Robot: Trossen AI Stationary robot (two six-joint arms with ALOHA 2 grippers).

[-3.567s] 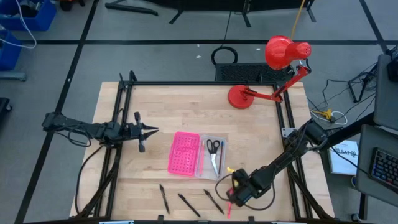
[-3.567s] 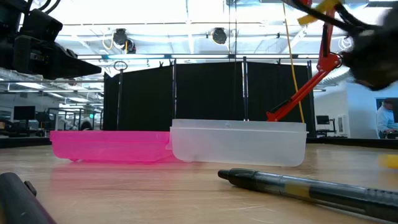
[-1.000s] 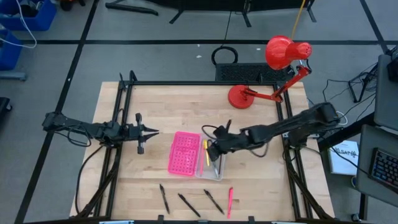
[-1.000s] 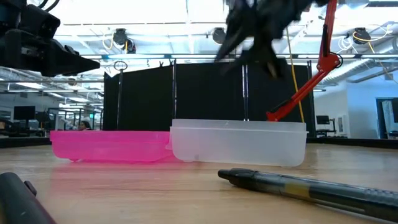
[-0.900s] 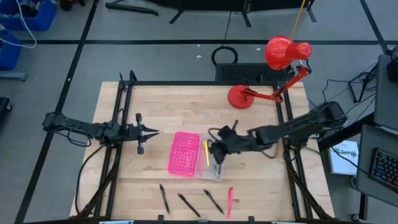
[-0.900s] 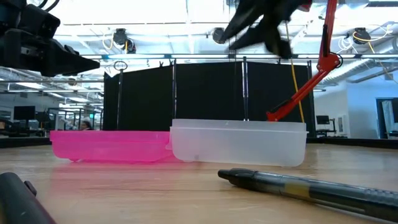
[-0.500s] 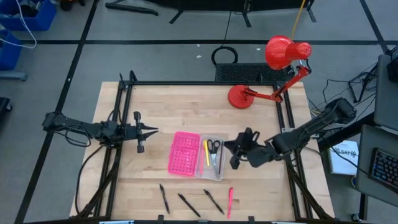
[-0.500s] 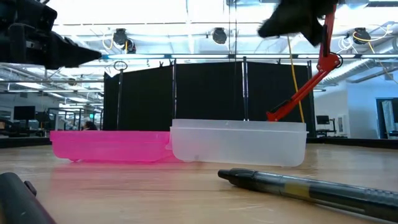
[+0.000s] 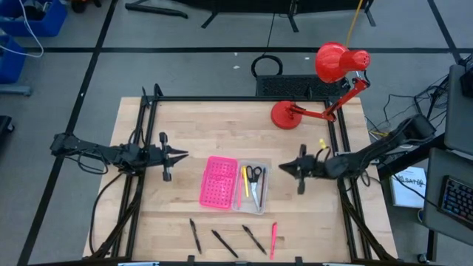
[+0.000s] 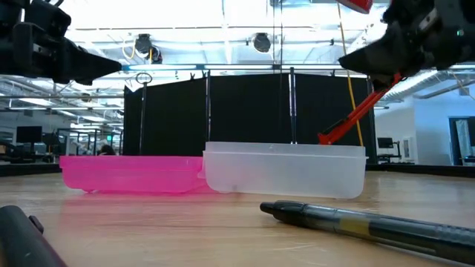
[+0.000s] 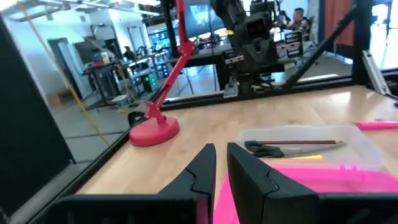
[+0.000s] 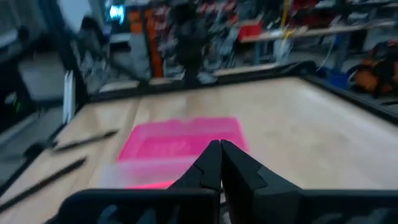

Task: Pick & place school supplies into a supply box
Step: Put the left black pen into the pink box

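The supply box lies open mid-table: its pink perforated lid half [image 9: 219, 182] beside its clear half [image 9: 253, 188]. The clear half holds the black-handled scissors [image 9: 254, 175], a yellow pencil [image 9: 244, 179] and a dark pen. Three black pens [image 9: 224, 242] and a pink-red pen [image 9: 273, 240] lie near the table's near edge. My right gripper [image 9: 284, 169] is shut and empty, right of the box and above the table. My left gripper [image 9: 183, 155] hovers left of the box with its fingers nearly together, holding nothing.
A red desk lamp [image 9: 332, 63] stands with its base [image 9: 285, 115] at the far right of the table. In the low view a black pen [image 10: 371, 222] lies close in front of the box [image 10: 286, 170]. Bare wood lies between box and lamp.
My right gripper has drawn back from over the box's clear half toward the table's right edge, empty. Its fingers, spread over the box in the low view a second ago, are now together. The yellow pencil stays in the clear half.
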